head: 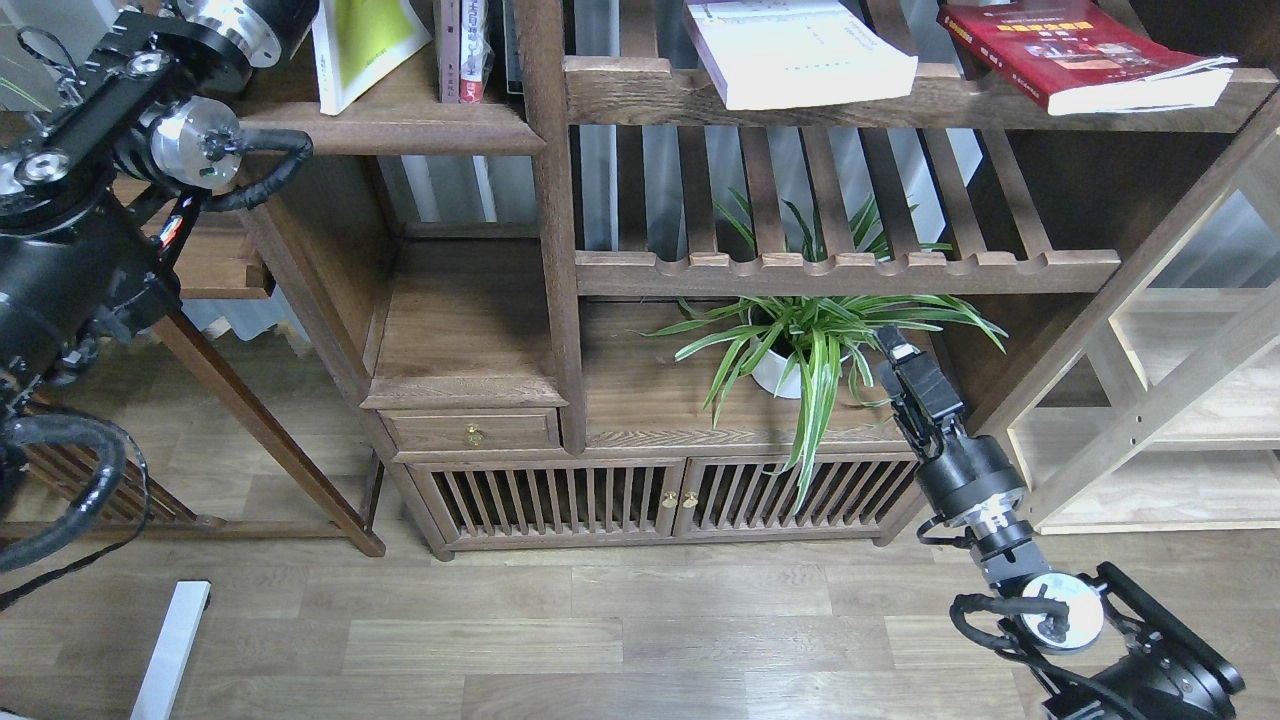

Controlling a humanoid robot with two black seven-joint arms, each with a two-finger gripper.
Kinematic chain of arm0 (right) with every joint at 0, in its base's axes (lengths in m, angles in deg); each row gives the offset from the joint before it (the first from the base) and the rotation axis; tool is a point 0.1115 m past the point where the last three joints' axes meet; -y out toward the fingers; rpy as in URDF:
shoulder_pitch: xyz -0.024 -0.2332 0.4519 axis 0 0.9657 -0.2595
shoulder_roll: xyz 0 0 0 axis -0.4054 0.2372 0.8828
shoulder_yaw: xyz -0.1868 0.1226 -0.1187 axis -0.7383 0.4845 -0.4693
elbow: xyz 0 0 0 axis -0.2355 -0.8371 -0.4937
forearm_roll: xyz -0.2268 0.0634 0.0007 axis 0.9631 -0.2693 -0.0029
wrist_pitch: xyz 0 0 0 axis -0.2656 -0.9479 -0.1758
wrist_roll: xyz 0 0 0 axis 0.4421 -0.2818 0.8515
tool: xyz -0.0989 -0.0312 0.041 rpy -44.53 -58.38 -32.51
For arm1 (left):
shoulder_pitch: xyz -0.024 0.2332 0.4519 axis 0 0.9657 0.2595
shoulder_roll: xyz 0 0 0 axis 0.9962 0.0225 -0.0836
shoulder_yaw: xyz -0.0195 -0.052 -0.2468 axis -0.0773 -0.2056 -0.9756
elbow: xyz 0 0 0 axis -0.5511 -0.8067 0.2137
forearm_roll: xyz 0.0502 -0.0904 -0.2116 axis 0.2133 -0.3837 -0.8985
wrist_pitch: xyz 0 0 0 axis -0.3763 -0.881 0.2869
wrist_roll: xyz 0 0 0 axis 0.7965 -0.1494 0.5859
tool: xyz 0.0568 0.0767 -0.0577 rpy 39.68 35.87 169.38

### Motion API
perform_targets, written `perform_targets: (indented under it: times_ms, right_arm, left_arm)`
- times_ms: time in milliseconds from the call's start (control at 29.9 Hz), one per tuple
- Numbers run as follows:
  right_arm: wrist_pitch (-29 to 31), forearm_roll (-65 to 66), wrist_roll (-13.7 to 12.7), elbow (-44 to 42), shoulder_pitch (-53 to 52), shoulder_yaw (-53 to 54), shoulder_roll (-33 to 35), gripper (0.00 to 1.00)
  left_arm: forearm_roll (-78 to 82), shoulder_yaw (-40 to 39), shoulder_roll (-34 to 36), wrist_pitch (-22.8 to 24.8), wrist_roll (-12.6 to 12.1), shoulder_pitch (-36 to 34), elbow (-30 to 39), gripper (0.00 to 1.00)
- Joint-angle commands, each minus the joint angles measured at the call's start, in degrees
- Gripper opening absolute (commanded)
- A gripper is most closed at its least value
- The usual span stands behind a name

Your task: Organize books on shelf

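Observation:
A yellow-green book (365, 45) stands tilted on the dark brown shelf (400, 128) at the upper left, its lower corner near the board. My left arm reaches up beside it; the wrist (240, 15) is at the top edge and the fingers are cut off there. A white book (800, 50) and a red book (1080, 50) lie flat on the upper slatted rack (900, 100). My right gripper (893, 350) hangs low by the plant, holding nothing; it is dark and its fingers cannot be told apart.
Thin upright books (460, 50) stand at the shelf's right end against a post (545, 200). A potted spider plant (800, 350) sits under the lower slatted rack (840, 270). A pale wood frame (1180, 400) is at the right, a drawer (470, 432) lower down.

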Motion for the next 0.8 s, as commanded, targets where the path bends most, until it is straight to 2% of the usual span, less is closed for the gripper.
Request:
perform_targets:
  times_ms: [0,501,769]
  right_arm:
    - [0.0,0.0,0.0,0.0,0.0,-0.1,0.0,0.84]
    - [0.0,-0.1,-0.1,0.0,0.7,0.0,2.0,0.84]
    - [0.0,0.0,-0.2,0.0,0.6,-0.1,2.6,0.84]
  left_arm:
    - [0.0,-0.5,-0.2,-0.5,0.1,-0.6,-0.1,0.29]
    - [-2.5,-0.6,-2.3,-0.9,0.2,-4.6,0.1,0.29]
    - [-3.0,-1.9,-2.2,-0.9,-0.2,-9.0,0.1,0.31]
